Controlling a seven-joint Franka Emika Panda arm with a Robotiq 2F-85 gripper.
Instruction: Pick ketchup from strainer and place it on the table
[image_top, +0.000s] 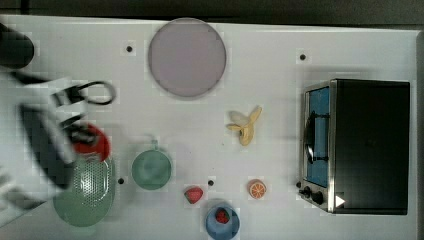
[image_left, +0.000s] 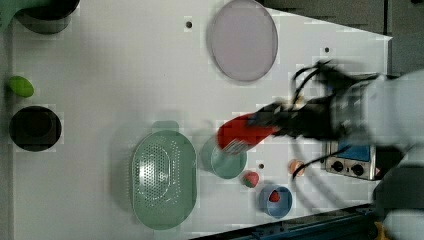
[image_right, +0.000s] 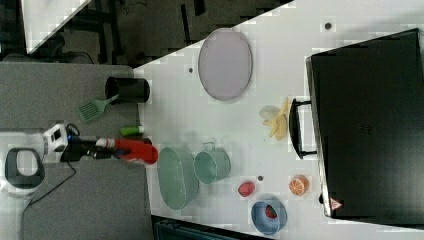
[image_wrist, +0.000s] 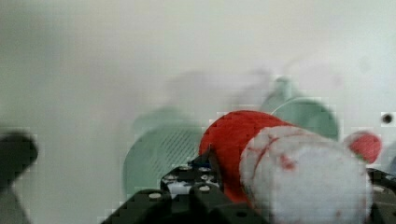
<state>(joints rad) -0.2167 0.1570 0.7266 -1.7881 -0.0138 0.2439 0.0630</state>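
Note:
My gripper (image_top: 79, 136) is shut on the ketchup (image_top: 96, 140), a red bottle held in the air, hanging roughly upright. In the top view it hangs over the far rim of the mint-green strainer (image_top: 85, 195), which holds nothing. The left view shows the ketchup (image_left: 239, 134) sticking out of the gripper (image_left: 272, 122), off the strainer (image_left: 162, 180) and in front of the green cup. In the right view the ketchup (image_right: 135, 151) hangs well clear of the strainer (image_right: 176, 177). The wrist view has the ketchup (image_wrist: 233, 137) close up between dark fingers (image_wrist: 191, 186). The white table (image_top: 280, 30) lies below.
A pale-green cup (image_top: 151, 170) stands right beside the strainer. Farther along the table are a lilac plate (image_top: 186, 57), a banana (image_top: 245, 126), a strawberry (image_top: 194, 194), an orange slice (image_top: 257, 189), a blue bowl (image_top: 222, 222) and a toaster oven (image_top: 360, 145).

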